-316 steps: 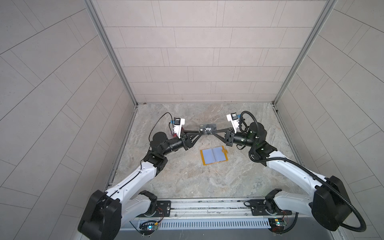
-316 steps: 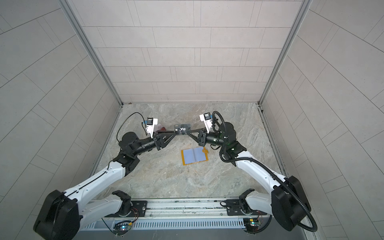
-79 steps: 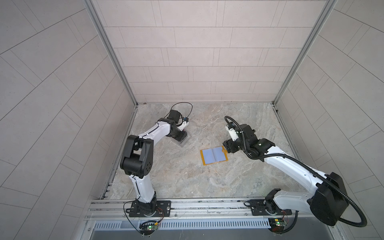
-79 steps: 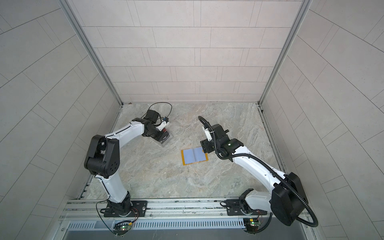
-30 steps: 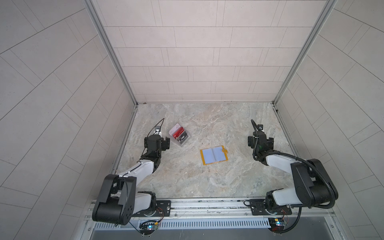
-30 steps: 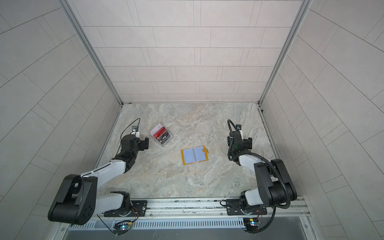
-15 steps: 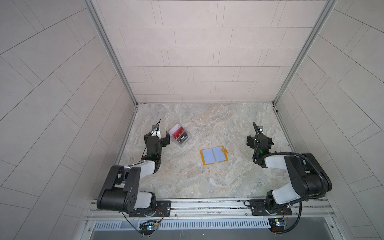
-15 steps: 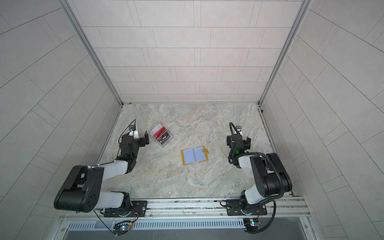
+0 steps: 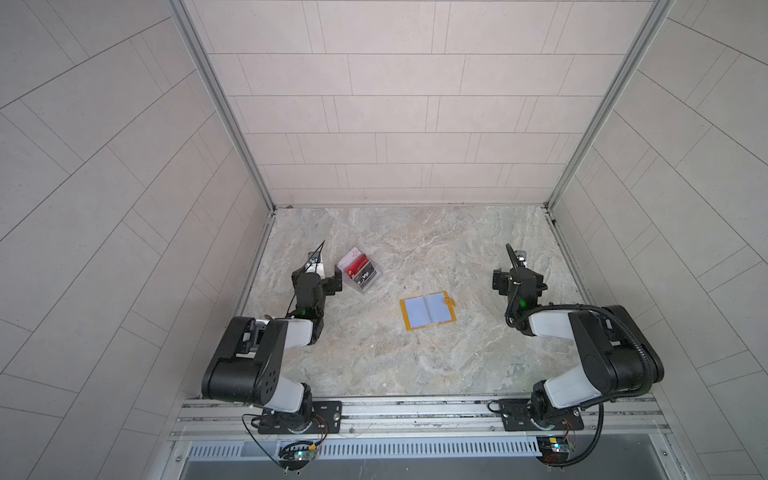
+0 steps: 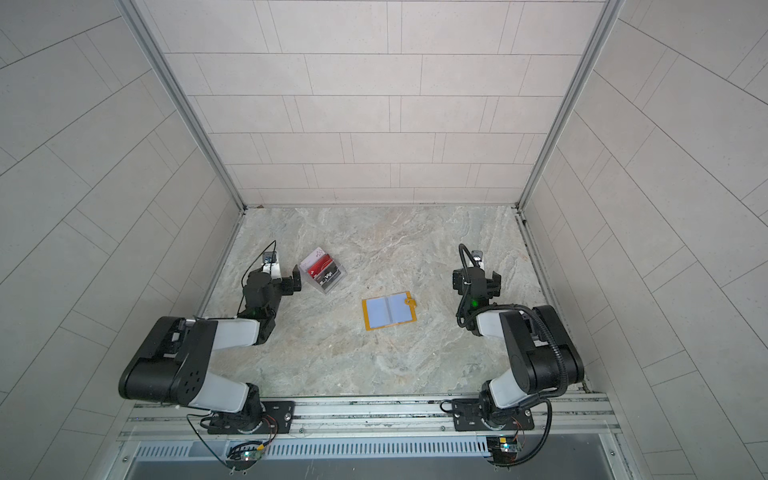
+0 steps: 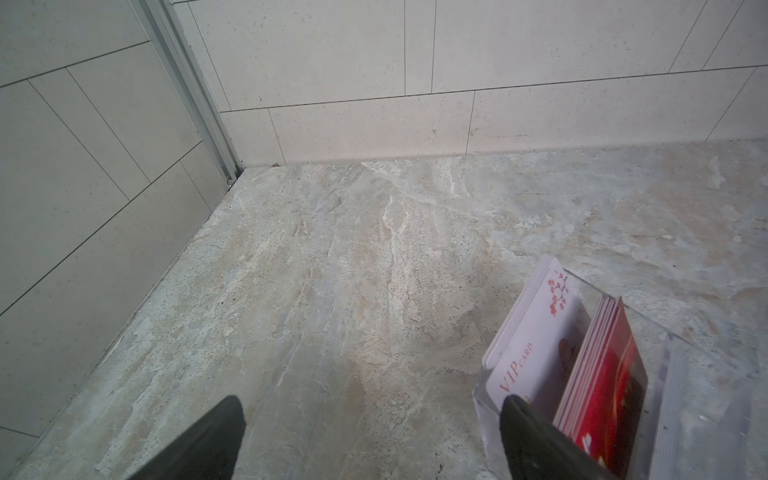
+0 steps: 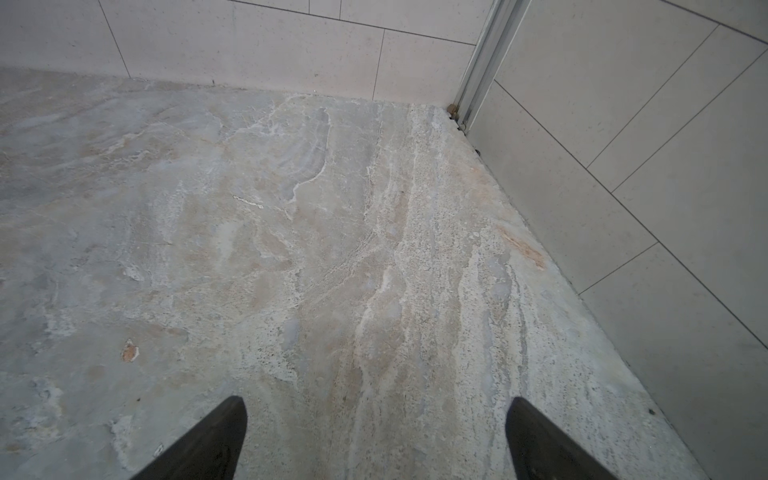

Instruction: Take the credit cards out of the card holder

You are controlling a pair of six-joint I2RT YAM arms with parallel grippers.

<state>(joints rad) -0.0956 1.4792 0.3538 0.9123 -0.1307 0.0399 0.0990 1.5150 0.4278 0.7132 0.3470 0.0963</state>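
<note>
The left gripper (image 11: 372, 401) has its fingers spread wide over bare marble with nothing between them. One finger stands just beside the near corner of a clear box (image 9: 360, 275); whether it touches I cannot tell. In that box the credit cards (image 11: 540, 345) stand on edge: a whitish stack printed "VIP CARD" with pink blossom marks, then a red stack, and in a top view a dark card reading "Vip". The card holder (image 9: 428, 311) lies open and flat mid-table, at about 4 o'clock from the left gripper and 8 o'clock from the right one. Its long axis runs roughly 9 to 3, and its snap tab (image 9: 447, 300) is on the 3 o'clock edge. Its bluish sleeves look empty, so the task seems done. The right gripper (image 12: 374, 401), likewise wide apart and empty, looks slightly the nearer should any reach follow.
</note>
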